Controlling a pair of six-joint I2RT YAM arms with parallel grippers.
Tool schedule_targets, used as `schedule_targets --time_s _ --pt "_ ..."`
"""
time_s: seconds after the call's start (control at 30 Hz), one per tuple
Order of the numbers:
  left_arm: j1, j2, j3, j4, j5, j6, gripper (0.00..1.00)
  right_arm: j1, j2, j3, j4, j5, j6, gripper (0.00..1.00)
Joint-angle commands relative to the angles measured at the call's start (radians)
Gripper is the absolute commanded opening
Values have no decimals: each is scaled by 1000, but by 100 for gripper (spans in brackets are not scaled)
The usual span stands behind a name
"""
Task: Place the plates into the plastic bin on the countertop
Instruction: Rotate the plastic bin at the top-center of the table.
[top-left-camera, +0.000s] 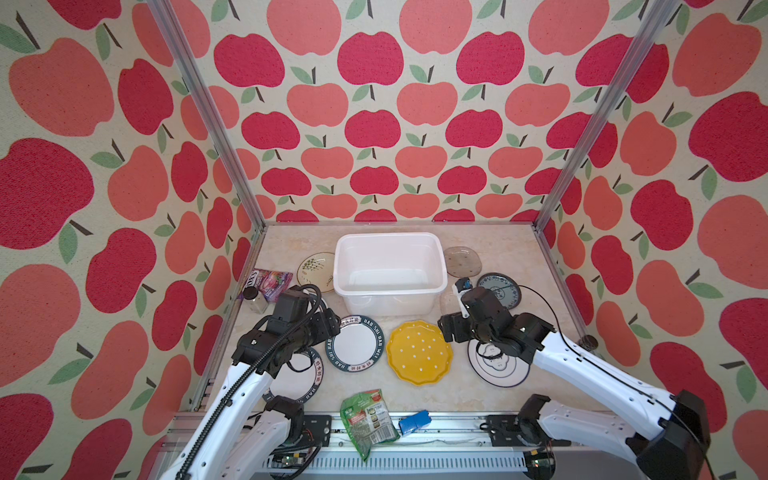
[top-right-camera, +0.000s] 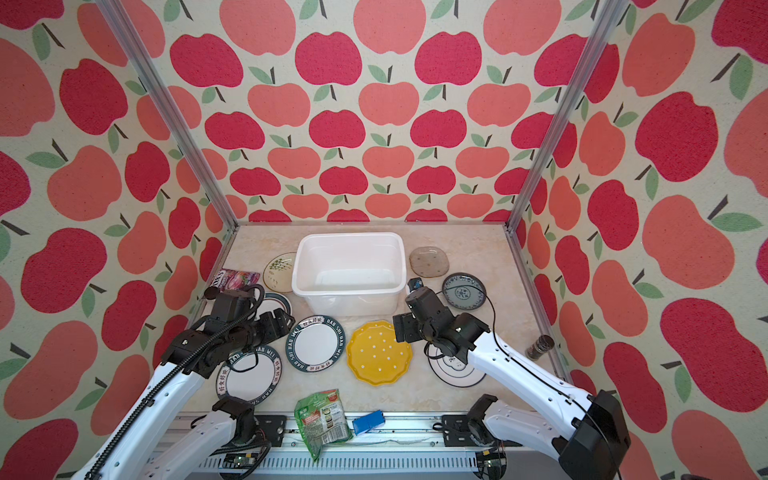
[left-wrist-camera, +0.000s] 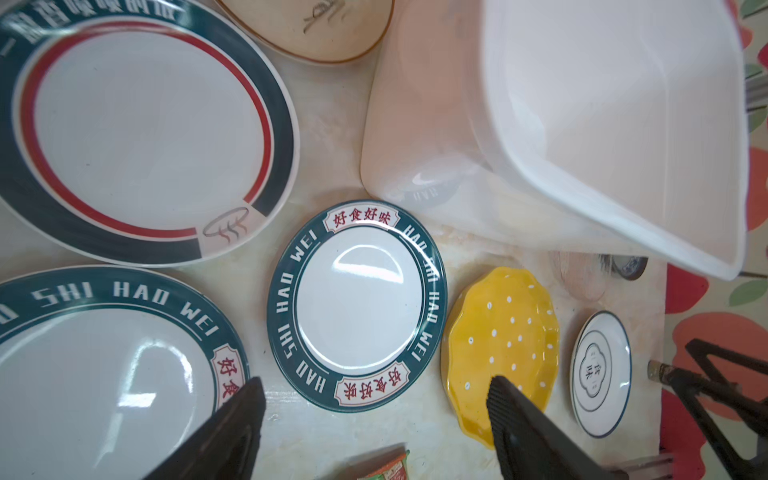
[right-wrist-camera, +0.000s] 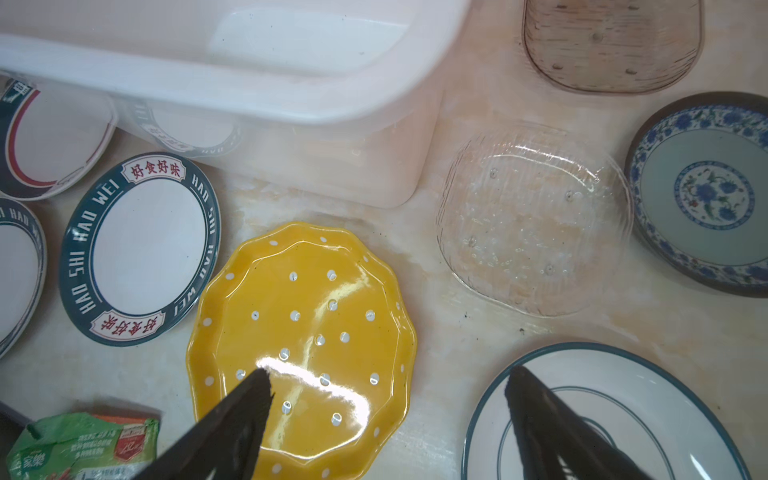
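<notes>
The white plastic bin (top-left-camera: 388, 301) stands empty at the back middle of the countertop (top-left-camera: 469, 399). Plates lie flat around it: cream plant-print (top-left-camera: 316, 270), smoky glass (top-left-camera: 462, 261), blue patterned (top-left-camera: 500, 289), clear glass (right-wrist-camera: 532, 220), a dark lettered-rim plate (top-left-camera: 355, 343) and a yellow scalloped plate (top-left-camera: 419, 352). A thin-rimmed white plate (top-left-camera: 498, 370) lies under my right arm. Two more dark-rimmed plates (left-wrist-camera: 137, 124) (left-wrist-camera: 95, 374) lie under my left arm. My left gripper (left-wrist-camera: 376, 386) hangs open above the lettered plate's edge. My right gripper (right-wrist-camera: 388, 374) hangs open between the yellow and thin-rimmed plates. Neither holds anything.
A green snack packet (top-left-camera: 368, 419) and a blue block (top-left-camera: 414, 422) lie at the front rail. A purple packet (top-left-camera: 270, 282) and a dark-lidded jar (top-left-camera: 255, 299) sit by the left wall. Another small jar (top-right-camera: 540, 347) stands by the right rail.
</notes>
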Motion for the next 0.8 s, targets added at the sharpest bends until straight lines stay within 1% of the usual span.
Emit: schedule_targets --time_s 0.0,0.07,0.13,0.17,0.27,0.33,0.5,0.57,0.67,0.77 --pt "-144 90 -2 55 -79 -67 85 -1 19 -1 -82 -70 74 84" --pt "-208 172 20 97 -95 -44 84 -6 30 -20 -84 -95 103 79" --pt "-250 255 44 157 -82 -17 84 -9 31 -55 -63 -135 132 73" --pt "-261 294 54 184 -70 -2 84 -13 31 -70 -52 -153 149 68" --pt "-276 399 87 233 -48 27 84 -22 30 -120 -30 -200 192 59" --pt "-276 446 104 255 -36 40 84 -21 35 -140 -28 -211 211 49" --pt "-277 503 137 284 -36 73 84 -21 49 -185 3 -250 255 47" --pt "-276 511 146 281 -37 78 84 -21 56 -190 2 -247 263 46" --pt "-280 503 137 281 -21 77 84 -21 65 -194 6 -250 268 45" --pt "-308 483 115 292 -20 71 84 -21 77 -215 30 -261 286 45"
